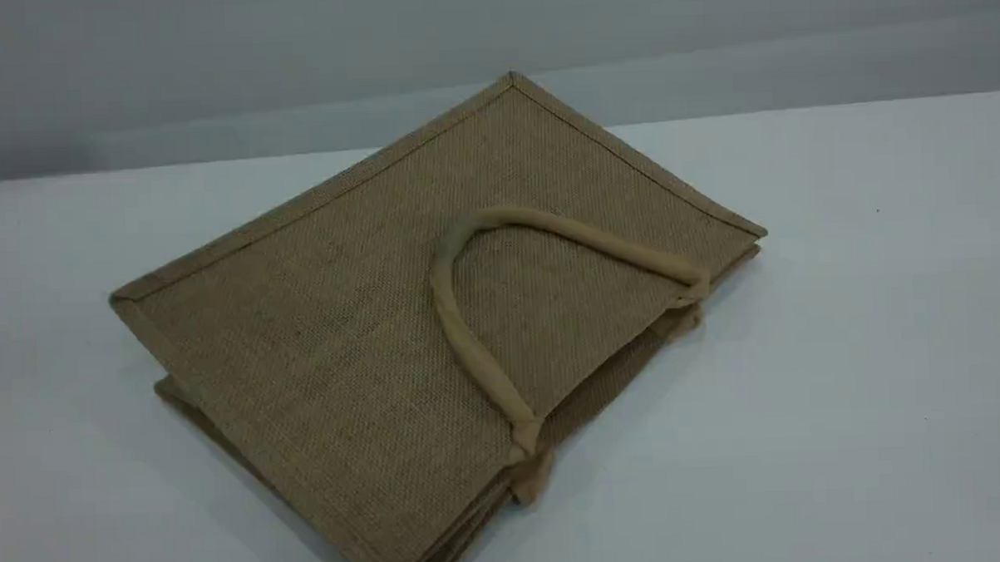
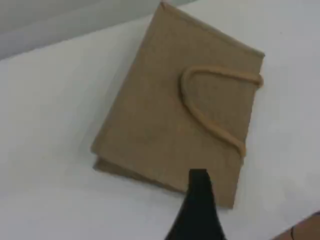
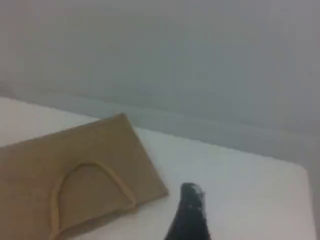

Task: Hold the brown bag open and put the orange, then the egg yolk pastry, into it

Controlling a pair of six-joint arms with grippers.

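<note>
- Bag [image 1: 369, 335] is laid flat and folded shut on the white worktop [image 1: 845, 385], with one handle [image 1: 451, 316] draped over its top face.
- Left claw [image 2: 198, 182]: only one dark fingertip is seen, lined up over the bag's near edge. Contact cannot be told. Jaws are spread wide and nothing is held.
- Right claw [image 3: 190, 200]: one fingertip is seen over bare worktop, with the bag off to its left and apart. Jaws are spread wide and nothing is gripped.

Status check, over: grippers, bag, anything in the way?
Open, holding nothing: left gripper, right gripper. The brown bag lies flat and shut on the table, handle on top. No orange, no egg yolk pastry in view. Nothing in the way.
</note>
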